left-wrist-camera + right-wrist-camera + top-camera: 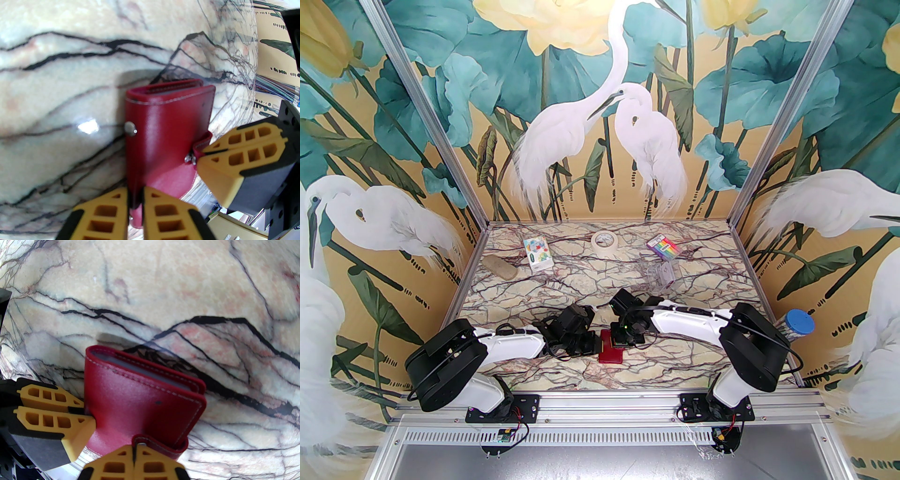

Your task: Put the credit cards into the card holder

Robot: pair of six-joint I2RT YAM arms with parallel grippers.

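the left gripper (135,195) is nearly closed, its 2 yellow fingers (105,211) clamped on one edge of the card holder (164,131), with red leather pinched between them. the right gripper (134,447) is fully closed, its tips nipping the holder's snap tab (143,439) on the side away from the metal stud (130,129). the card holder is folded, its dark red cover facing both wrist cameras, and it sits between the 2 arms over the marble table (562,281); whether it touches the table i cannot tell. at the holder's open end, farthest from the left gripper's fingers, the pale grey edges of the credit cards (150,375) show tucked between the red covers. well beyond the card holder, toward the back wall and to its right, is a clear plastic box (661,274), with a rainbow-striped packet (663,247) farther back. straight beyond the holder, near the back wall, lies a roll of tape (604,242). beyond and to the holder's left lie a white printed packet (538,253) and a beige lump (500,268). far to the holder's right, at the table's edge, is a blue-capped container (797,324).
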